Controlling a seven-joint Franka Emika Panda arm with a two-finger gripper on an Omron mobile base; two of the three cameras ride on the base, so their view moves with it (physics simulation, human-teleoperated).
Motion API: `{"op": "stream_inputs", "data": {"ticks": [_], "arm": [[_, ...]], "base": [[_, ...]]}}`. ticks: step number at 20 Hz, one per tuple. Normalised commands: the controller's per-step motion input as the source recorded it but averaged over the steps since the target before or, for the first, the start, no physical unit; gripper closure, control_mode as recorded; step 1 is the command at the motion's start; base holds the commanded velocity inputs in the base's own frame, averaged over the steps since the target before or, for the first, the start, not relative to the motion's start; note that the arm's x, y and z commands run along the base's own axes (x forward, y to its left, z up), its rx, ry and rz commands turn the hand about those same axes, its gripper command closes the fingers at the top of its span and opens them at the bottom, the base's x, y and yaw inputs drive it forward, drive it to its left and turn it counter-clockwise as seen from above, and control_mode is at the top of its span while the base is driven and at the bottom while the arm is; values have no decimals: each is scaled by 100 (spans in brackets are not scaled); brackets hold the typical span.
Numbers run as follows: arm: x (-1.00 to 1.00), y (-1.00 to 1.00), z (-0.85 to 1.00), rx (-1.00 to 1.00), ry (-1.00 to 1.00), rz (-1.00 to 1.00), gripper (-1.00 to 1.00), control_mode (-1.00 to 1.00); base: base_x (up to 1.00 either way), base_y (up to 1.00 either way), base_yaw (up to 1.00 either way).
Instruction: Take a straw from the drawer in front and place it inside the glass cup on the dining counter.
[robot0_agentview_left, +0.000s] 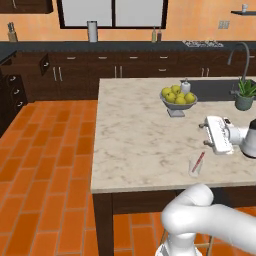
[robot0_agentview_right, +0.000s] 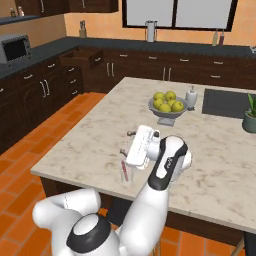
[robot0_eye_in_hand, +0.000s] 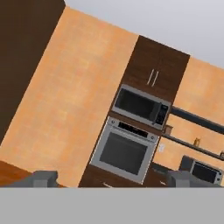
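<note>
Straw (robot0_agentview_left: 198, 162) stands tilted inside the glass cup (robot0_agentview_left: 195, 166), which sits on the dining bench (robot0_agentview_left: 135, 135) near its front edge, right of the middle in the left base view. The gripper (robot0_agentview_left: 204, 134) is turned sideways above the bench, just above and behind the cup, its fingers (robot0_agentview_left: 202, 126) released and spread wide, grasping nothing. A grey bowl of yellow fruit (robot0_agentview_left: 178, 97) sits further back on the bench. The drawer (robot0_agentview_right: 82, 58) stands pulled out at the far cabinets.

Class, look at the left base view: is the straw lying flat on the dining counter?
No. The straw stands slanted inside the glass cup near the dining counter's front edge.
</note>
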Motion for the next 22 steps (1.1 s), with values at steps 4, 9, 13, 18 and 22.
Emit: {"op": "stream_inputs", "data": {"ticks": [4,9,13,18,22], "arm": [[-33,26,69,-35,-25,-6,-100,-100],[-37,46,46,-55,-21,-9,-100,-100],[-30,53,35,-64,-16,-9,-100,-100],[-36,62,12,-64,-14,-5,-100,-100],[-17,77,-2,-67,-11,0,-100,-100]], "base": [[0,0,0],[0,0,0],[0,0,0],[0,0,0],[0,0,0]]}}
